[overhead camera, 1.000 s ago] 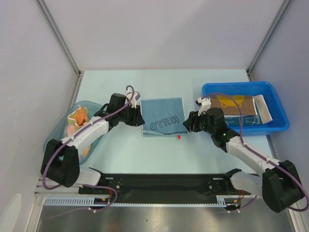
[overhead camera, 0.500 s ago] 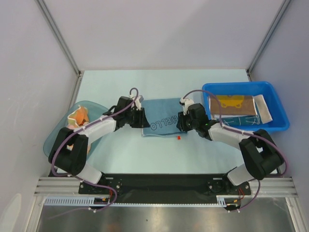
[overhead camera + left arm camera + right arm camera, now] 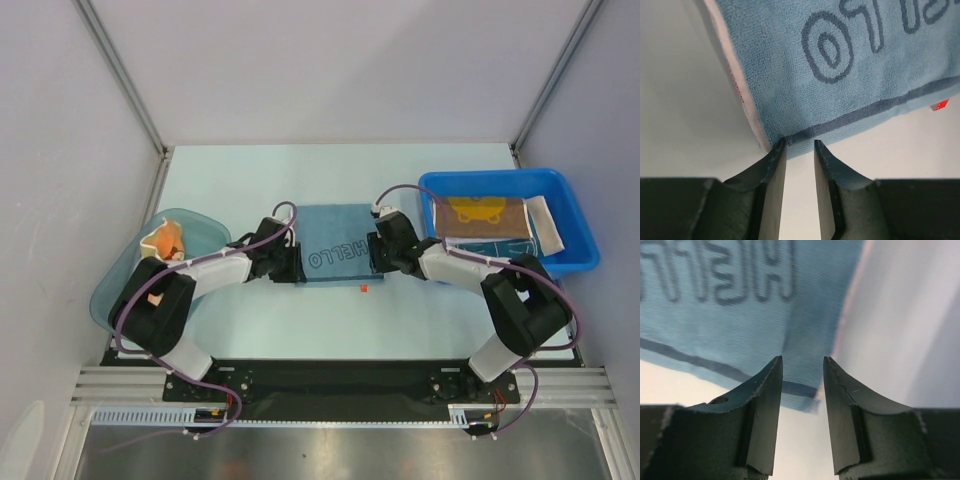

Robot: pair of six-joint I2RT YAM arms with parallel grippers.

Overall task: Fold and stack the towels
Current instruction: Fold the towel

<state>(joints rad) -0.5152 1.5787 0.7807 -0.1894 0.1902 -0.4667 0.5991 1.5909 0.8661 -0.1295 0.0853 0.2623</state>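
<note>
Where the pale surface [image 3: 420,180] meets walls [image 3: 330,70] on three sides, the towel [image 3: 335,235] lies flat midway; left fingers [image 3: 771,175] and right fingers [image 3: 765,405] stand parted, empty, at its near corners.

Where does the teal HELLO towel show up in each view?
Top external: teal towel in mid-picture, flat on the table.
Left wrist: upper right, its corner low centre.
Right wrist: upper left, its corner low centre.
Shared landmark: HELLO lettering, seen in all three.

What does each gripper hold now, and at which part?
Nothing yet. The left gripper and right gripper are open at the two near corners of the HELLO towel.
</note>
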